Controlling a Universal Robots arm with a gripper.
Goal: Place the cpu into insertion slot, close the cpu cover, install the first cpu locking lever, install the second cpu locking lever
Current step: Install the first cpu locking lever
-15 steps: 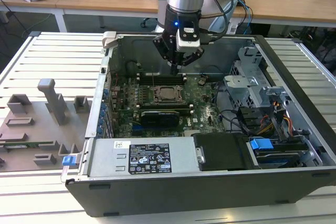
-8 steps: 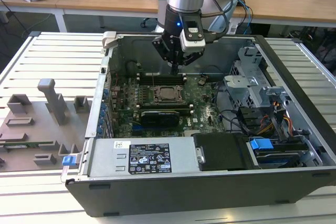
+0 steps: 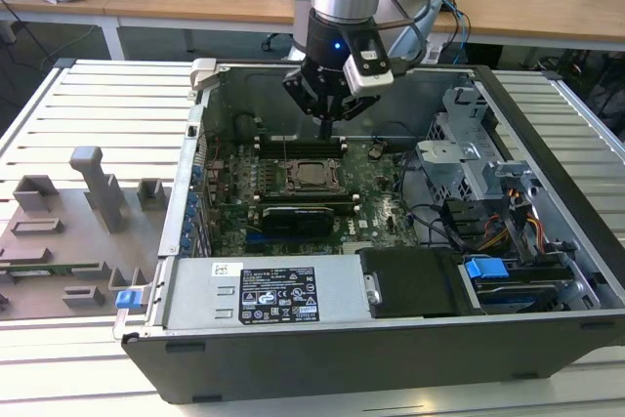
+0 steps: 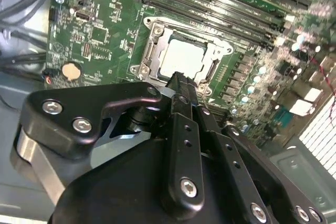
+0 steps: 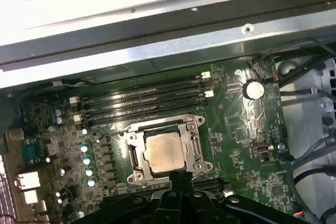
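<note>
Fixture plate (image 3: 59, 241) lies at the exterior view's left; beside it the open computer case (image 3: 391, 358) holds the motherboard (image 3: 376, 197). At centre the cpu (image 3: 311, 176) sits in its socket (image 5: 133, 157), cpu cover (image 5: 195, 144) lowered around it, gripper (image 3: 325, 132) above, fingers pressed together, empty.

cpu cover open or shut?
Shut. In the first wrist view the cpu cover lies flat around the cpu, which shows through its window.

Exterior view high oblique, both wrist views share cpu (image 5: 167, 153)
</note>
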